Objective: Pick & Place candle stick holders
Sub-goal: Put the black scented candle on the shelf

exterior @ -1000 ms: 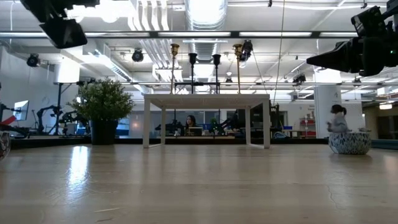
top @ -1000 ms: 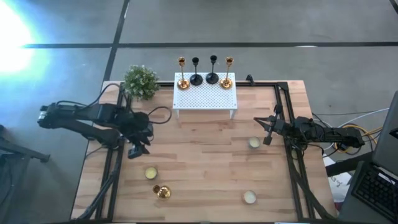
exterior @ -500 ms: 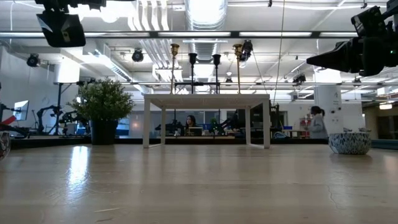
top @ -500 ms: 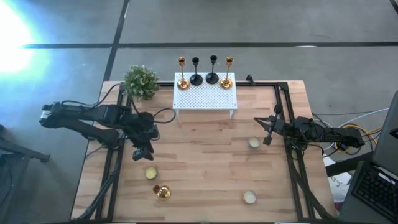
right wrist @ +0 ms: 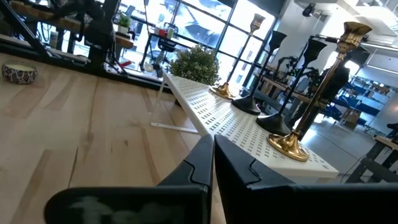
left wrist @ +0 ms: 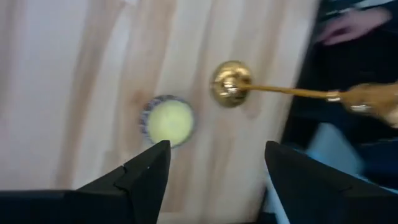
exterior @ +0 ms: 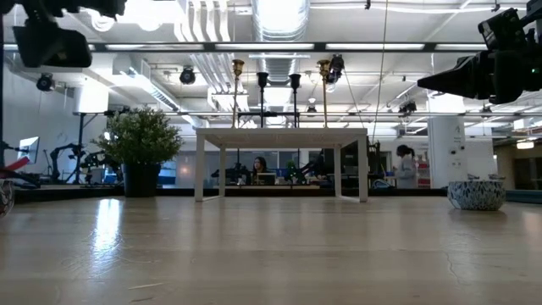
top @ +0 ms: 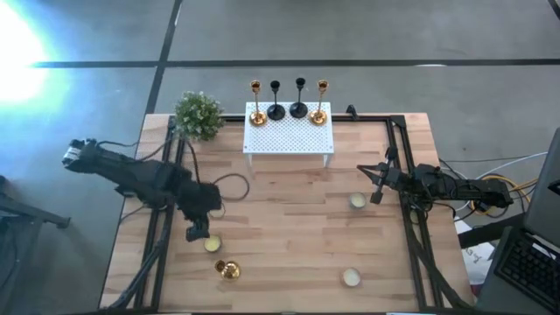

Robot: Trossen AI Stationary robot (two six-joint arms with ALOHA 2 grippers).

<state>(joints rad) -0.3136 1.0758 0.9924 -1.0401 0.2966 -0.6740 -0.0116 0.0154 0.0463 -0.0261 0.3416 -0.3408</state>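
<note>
Two gold (top: 255,107) (top: 319,107) and two black (top: 276,103) (top: 299,101) candle stick holders stand by their round bases on the white perforated rack (top: 289,138) at the table's far side. A fifth, gold holder (top: 227,269) stands by its base on the table near the front left; the left wrist view shows its base (left wrist: 231,83) and stem. My left gripper (top: 194,233) is open and empty, above the table just short of that holder, its fingers (left wrist: 149,174) wide apart. My right gripper (top: 376,192) is shut and empty at the table's right side.
Three small yellow candles in cups lie on the table: one (top: 212,244) under my left gripper, one (top: 357,201) near my right gripper, one (top: 351,277) at the front right. A green potted plant (top: 198,115) stands left of the rack.
My left gripper has gone toward the table's near edge, closer to the lone gold holder and the candle beside it. The right arm has kept still.
</note>
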